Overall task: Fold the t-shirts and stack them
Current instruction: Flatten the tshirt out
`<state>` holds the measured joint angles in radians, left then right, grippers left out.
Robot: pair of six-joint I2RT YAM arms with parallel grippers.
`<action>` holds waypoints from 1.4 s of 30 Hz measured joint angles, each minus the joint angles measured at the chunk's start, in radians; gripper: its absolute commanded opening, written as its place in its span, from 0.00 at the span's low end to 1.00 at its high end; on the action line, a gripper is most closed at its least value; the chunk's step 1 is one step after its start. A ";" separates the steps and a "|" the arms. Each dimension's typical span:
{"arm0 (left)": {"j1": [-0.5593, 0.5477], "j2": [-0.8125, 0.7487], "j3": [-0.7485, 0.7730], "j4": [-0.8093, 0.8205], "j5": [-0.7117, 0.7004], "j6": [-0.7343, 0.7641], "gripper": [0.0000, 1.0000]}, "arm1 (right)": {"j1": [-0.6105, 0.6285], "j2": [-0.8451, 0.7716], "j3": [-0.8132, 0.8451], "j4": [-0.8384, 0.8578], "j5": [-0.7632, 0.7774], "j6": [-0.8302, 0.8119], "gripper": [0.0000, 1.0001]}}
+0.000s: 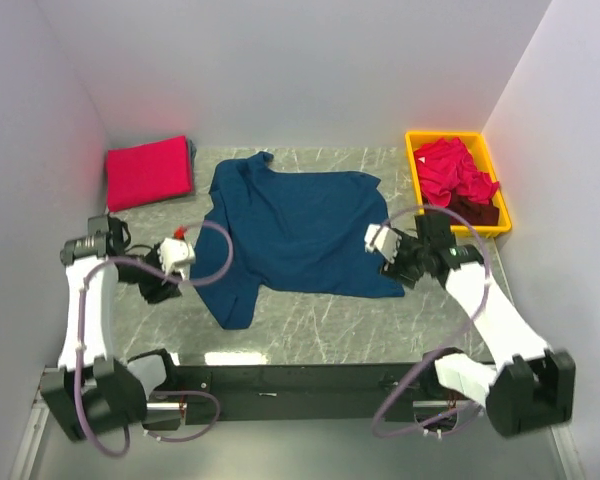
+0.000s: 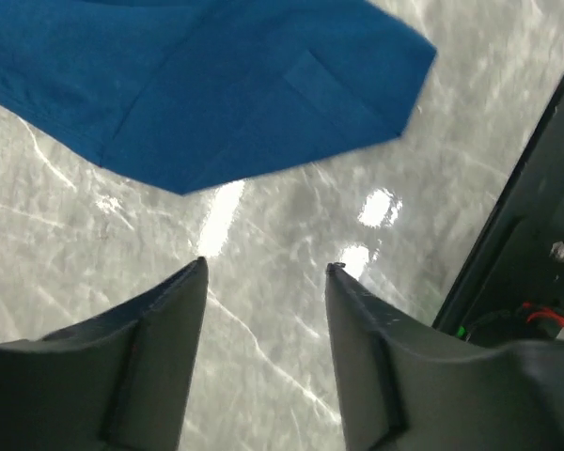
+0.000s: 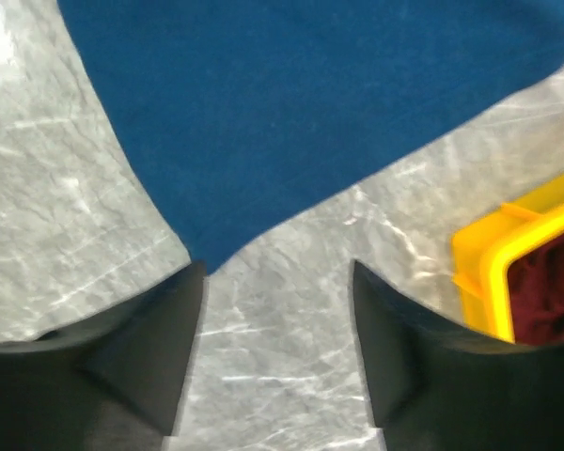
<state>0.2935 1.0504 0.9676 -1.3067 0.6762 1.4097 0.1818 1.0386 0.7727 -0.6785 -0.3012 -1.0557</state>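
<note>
A navy blue t-shirt [image 1: 300, 225] lies spread flat in the middle of the marble table. A folded red-pink t-shirt [image 1: 148, 172] lies at the back left. Crumpled red-pink t-shirts [image 1: 452, 170] and a dark maroon one [image 1: 477, 210] fill the yellow bin [image 1: 416, 180]. My left gripper [image 1: 161, 290] is open and empty just left of the navy sleeve [image 2: 263, 113]; it also shows in the left wrist view [image 2: 266, 271]. My right gripper [image 1: 392, 270] is open and empty at the shirt's near right corner [image 3: 202, 246]; it also shows in the right wrist view [image 3: 277, 271].
White walls enclose the table on the left, back and right. The yellow bin's corner [image 3: 484, 263] shows right of my right gripper. A black rail [image 1: 300, 380] with the arm bases runs along the near edge.
</note>
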 measured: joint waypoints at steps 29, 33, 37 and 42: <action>-0.428 0.485 -0.113 0.744 -0.367 -0.770 0.27 | 0.001 0.756 0.352 -0.028 0.103 0.576 0.27; -0.427 0.464 -0.153 0.733 -0.418 -0.732 0.27 | 0.003 0.761 0.354 -0.026 0.117 0.584 0.27; -0.426 0.396 -0.213 0.716 -0.471 -0.684 0.25 | 0.006 0.764 0.357 -0.026 0.131 0.587 0.27; -0.359 0.244 -0.308 0.630 -0.512 -0.548 0.31 | 0.008 0.764 0.357 -0.026 0.148 0.586 0.28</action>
<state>-0.0658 1.2945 0.6594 -0.6765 0.1646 0.8616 0.1902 1.8030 1.1297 -0.7044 -0.1528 -0.4694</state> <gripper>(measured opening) 0.289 0.274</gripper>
